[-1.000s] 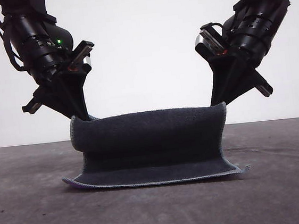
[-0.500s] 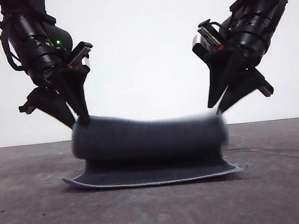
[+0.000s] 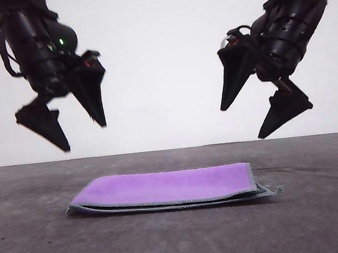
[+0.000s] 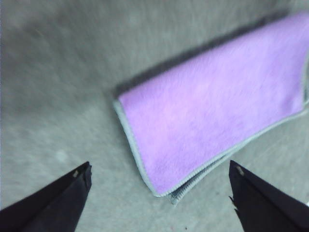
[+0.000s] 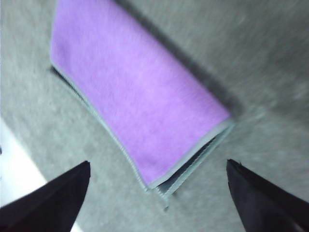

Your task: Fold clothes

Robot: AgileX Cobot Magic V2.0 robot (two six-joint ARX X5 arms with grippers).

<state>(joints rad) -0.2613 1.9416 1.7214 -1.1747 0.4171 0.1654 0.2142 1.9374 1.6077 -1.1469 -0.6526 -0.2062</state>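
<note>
The clothes (image 3: 169, 188), a small cloth, lie folded in half flat on the table, purple face up, grey hem along the edges. Both wrist views look down on it: the clothes (image 4: 212, 111) and the clothes (image 5: 140, 101) show two stacked layers at the near corner. My left gripper (image 3: 81, 126) hangs open well above the cloth's left end, fingers spread wide. My right gripper (image 3: 245, 121) hangs open above the right end. Neither touches the cloth. Black fingertips (image 4: 53, 203) and fingertips (image 5: 48, 203) frame each wrist view with nothing between them.
The dark grey table (image 3: 43, 248) stretches around the cloth, with bare surface in front and to both sides. A plain white wall (image 3: 161, 55) stands behind.
Both grippers opened and let go of the raised cloth edge, then rose. The edge dropped forward, so the cloth now lies folded flat with its purple face up.
</note>
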